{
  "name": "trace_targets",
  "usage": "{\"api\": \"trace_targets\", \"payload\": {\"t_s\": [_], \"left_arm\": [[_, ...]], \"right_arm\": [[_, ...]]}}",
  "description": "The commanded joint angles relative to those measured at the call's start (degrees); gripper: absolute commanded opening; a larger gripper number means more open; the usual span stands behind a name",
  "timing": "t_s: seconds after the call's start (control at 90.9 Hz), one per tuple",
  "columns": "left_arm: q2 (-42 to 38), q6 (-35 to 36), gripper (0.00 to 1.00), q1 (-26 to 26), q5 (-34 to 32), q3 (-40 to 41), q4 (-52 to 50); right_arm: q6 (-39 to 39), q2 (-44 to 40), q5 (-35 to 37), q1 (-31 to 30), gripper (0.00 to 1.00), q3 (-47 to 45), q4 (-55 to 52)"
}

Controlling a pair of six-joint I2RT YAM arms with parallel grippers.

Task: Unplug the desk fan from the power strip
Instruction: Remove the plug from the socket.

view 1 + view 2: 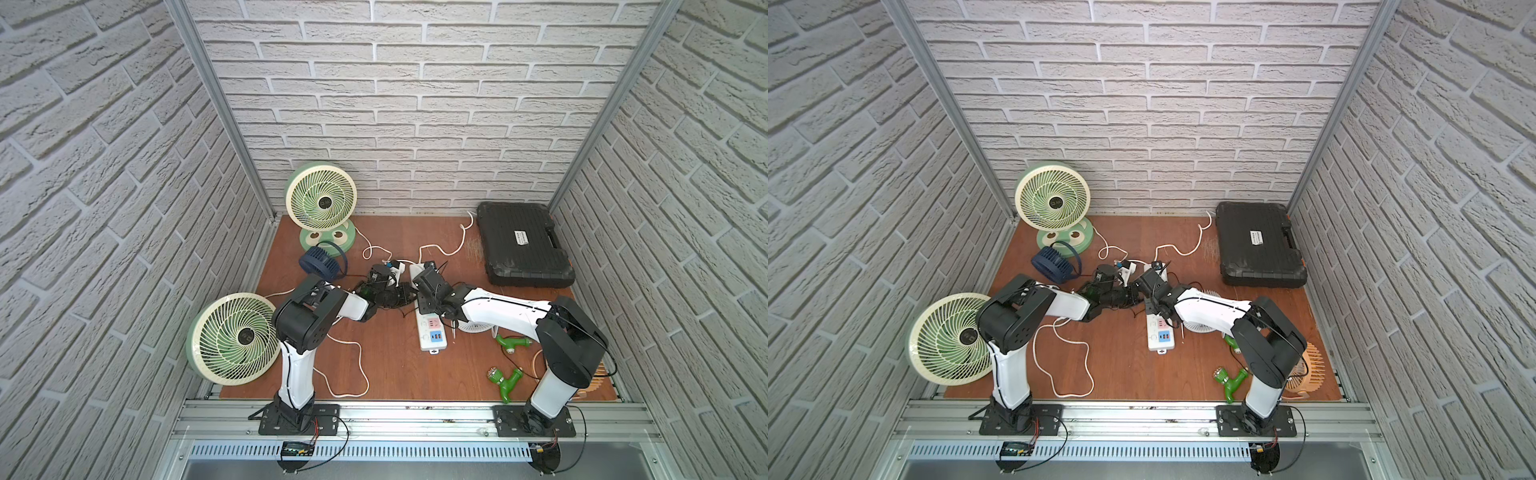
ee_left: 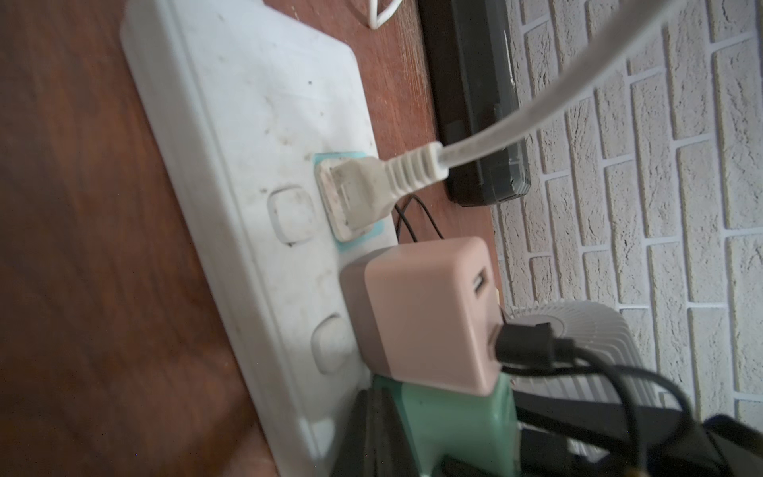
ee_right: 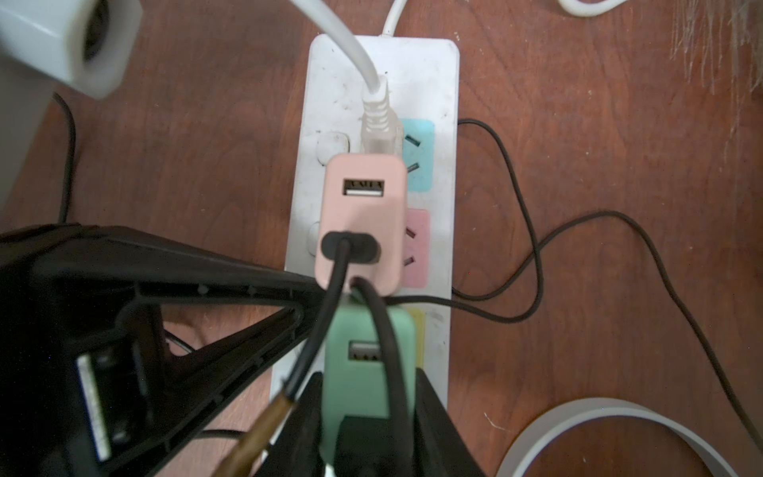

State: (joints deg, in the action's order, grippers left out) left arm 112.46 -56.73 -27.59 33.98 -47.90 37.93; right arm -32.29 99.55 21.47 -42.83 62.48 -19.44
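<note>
Both top views lose much of the power strip [image 1: 432, 334] under the right arm [image 1: 494, 309]. The right wrist view's edge cuts off the green charger [image 3: 351, 384].

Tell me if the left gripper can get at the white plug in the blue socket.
Probably yes: the white plug stands exposed beyond the pink adapter, nothing covering it. The shut left gripper, beside the power strip, must open first.
</note>
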Motion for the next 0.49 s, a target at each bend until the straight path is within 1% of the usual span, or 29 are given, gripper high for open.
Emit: {"api": "trace_targets", "payload": {"t_s": [0.0, 0.055, 0.143, 0.198, 0.253, 0.374, 0.429, 0.484], "left_arm": [[1.2, 1.0, 0.0, -0.1, -1.6, 0.0, -3.0], [1.2, 1.0, 0.0, -0.1, -1.6, -0.1, -3.1], [1.1, 1.0, 0.0, -0.1, -1.6, 0.0, -3.1], [1.1, 1.1, 0.0, 0.0, -1.6, -0.1, -3.1], [1.1, 1.1, 0.0, 0.0, -1.4, 0.0, -3.0], [1.3, 1.2, 0.0, -0.1, -1.1, -0.3, -3.1], [1.5, 1.2, 0.0, 0.0, -0.9, -0.5, -3.2], [1.7, 1.4, 0.0, 0.0, -0.7, -0.9, -3.7]], "right_arm": [[1.0, 0.9, 4.1, -2.3, 0.09, 3.4, -2.5], [0.9, 0.2, 3.6, -1.6, 0.09, 2.5, -2.0], [-0.5, -1.9, -2.1, 0.9, 0.08, -0.9, 2.7], [-0.9, -2.4, -3.1, 1.3, 0.08, -1.4, 4.1], [-0.7, -1.8, -2.5, 0.8, 0.08, -0.1, 2.8], [0.2, 1.2, 3.5, -2.0, 0.09, 4.2, -2.0], [-0.1, 2.1, 3.7, -2.3, 0.09, 5.1, -3.4], [-0.3, 1.6, 2.9, -1.9, 0.09, 4.6, -2.4]]}}
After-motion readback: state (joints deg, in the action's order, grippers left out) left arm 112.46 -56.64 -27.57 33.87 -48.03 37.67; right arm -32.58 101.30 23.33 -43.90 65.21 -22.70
